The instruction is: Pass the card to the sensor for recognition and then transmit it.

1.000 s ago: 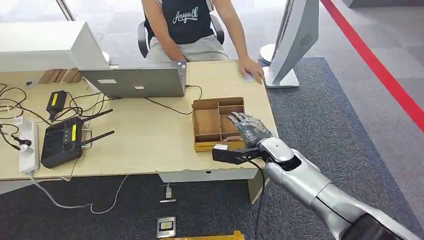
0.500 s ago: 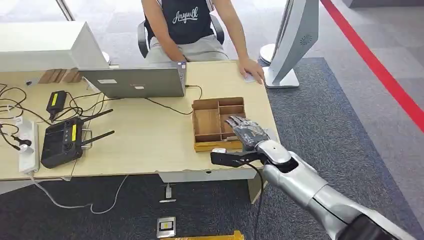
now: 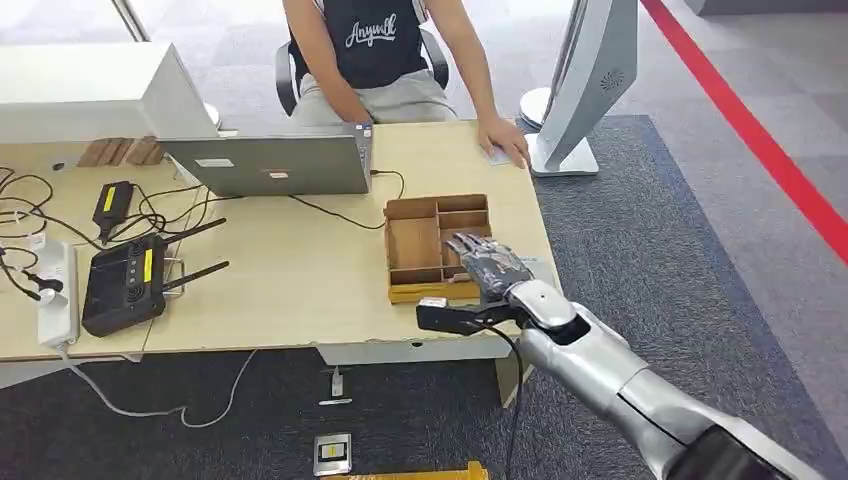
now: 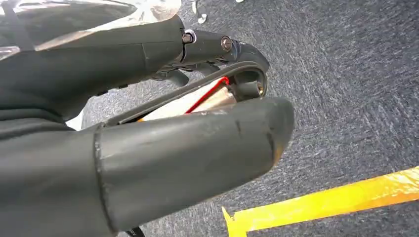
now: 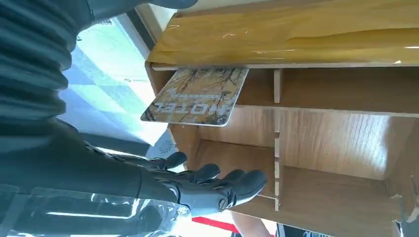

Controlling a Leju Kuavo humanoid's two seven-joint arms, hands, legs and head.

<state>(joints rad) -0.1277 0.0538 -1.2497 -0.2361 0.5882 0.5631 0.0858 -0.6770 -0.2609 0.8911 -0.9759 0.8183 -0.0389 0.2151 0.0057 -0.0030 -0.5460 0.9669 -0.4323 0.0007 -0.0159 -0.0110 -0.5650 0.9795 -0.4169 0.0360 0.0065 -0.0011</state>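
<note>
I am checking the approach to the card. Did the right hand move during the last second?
Yes. In the head view the right hand has shifted slightly left and down over the wooden tray, which stays in place.

Right arm (image 3: 610, 365): smooth silver metal shell in rounded segments, widening toward the near right corner, where a darker section begins. A rounded silver wrist cap joins it to the right hand (image 3: 487, 268), dark grey to black, with a thick dark thumb. A thin black cable hangs from the wrist.

From the right wrist camera: a grey ribbed cover, a glossy clear panel, and slim black fingers (image 5: 217, 190) with small round fasteners at the joints.

Left hand (image 4: 163, 143), from its wrist camera: broad matte grey thumb with scuffed surface and a seam line; darker fingers (image 4: 217, 47) carrying two silver screws; a black loop with a red wire beside a pale inner part.
</note>
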